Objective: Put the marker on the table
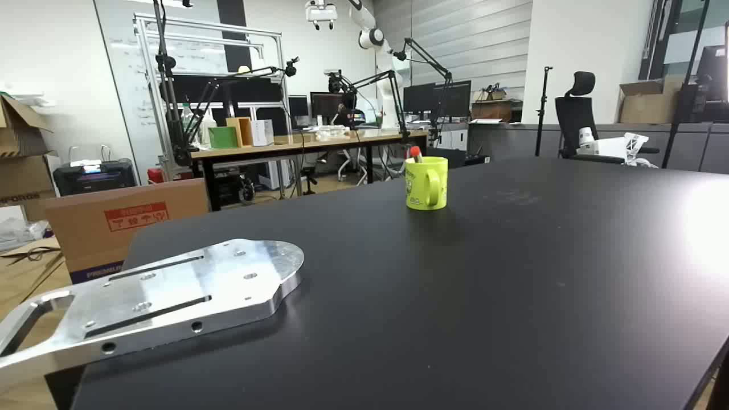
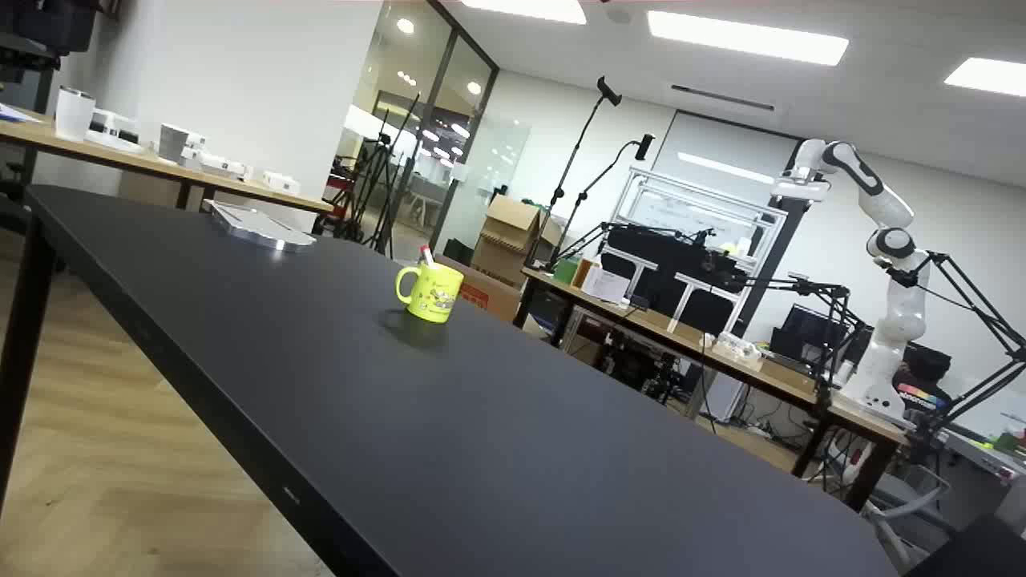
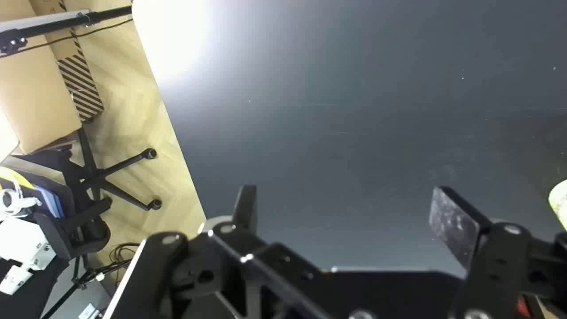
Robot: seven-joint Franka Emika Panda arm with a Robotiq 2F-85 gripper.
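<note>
The red-ended marker [image 1: 416,153] stands in the yellow-green cup [image 1: 418,185], with only its upper part above the rim; the rest is hidden inside. The marker [image 2: 426,255] leans in the cup [image 2: 435,294] in an exterior view too. The cup stands upright on the black table [image 1: 501,296]. In the wrist view my gripper [image 3: 345,199] is open with nothing between its fingers, above the black tabletop [image 3: 336,110]. The cup [image 3: 560,201] shows only partly at the right edge there, beyond the right finger. My gripper does not show in the exterior views.
A silver-grey metal plate [image 1: 193,279] lies at one end of the table and also shows in an exterior view [image 2: 260,226]. A cardboard box [image 1: 128,222] stands beside the table. An office chair [image 3: 95,177] stands past the table edge.
</note>
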